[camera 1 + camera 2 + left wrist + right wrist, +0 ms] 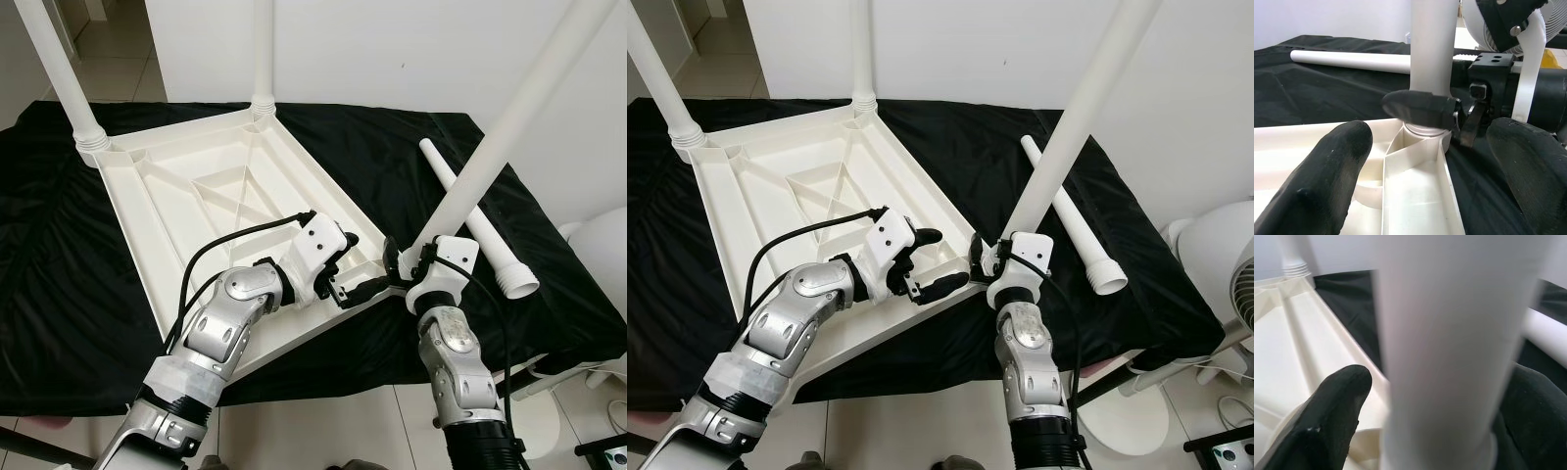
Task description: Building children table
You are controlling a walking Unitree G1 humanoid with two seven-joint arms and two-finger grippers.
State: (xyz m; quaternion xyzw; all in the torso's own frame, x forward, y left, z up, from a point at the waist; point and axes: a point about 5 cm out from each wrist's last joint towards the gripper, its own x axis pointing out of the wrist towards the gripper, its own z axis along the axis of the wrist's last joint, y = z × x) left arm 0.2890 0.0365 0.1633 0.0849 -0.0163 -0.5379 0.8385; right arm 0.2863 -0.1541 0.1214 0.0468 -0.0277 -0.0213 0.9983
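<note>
While the white plastic tabletop [225,186] lies upside down on a bench draped in black cloth [59,294], 2 legs already stand in its far corners: the far-left leg [64,78] and the far-middle leg [263,49], each upright in its socket. Ribs cross the underside in a diamond pattern.

Left gripper [345,279] hovers over the near-right corner of the tabletop, silver arm bent, black cable looping over it. Its fingers [1327,181] are spread wide, 1 over the ribbed underside and 1 off past the edge over the cloth, holding nothing. They point at the corner socket.

Just right of that, the 3rd leg [519,108] rises upright, its lower end seated at the near-right corner socket [1425,129]. Right gripper [988,257] is open around this leg low down, just above the socket; the right wrist view has the white tube between both black fingers [1327,416], with a gap between the left finger and the tube. Left wrist view shows 1 of those right fingers reaching across the leg's base.

Further right, a 4th loose leg [480,220] lies flat on the cloth, wide threaded end toward the near side, apart from the tabletop. At the far right, a white fan [1225,284] stands on the tiled floor [921,431] beside the bench.
</note>
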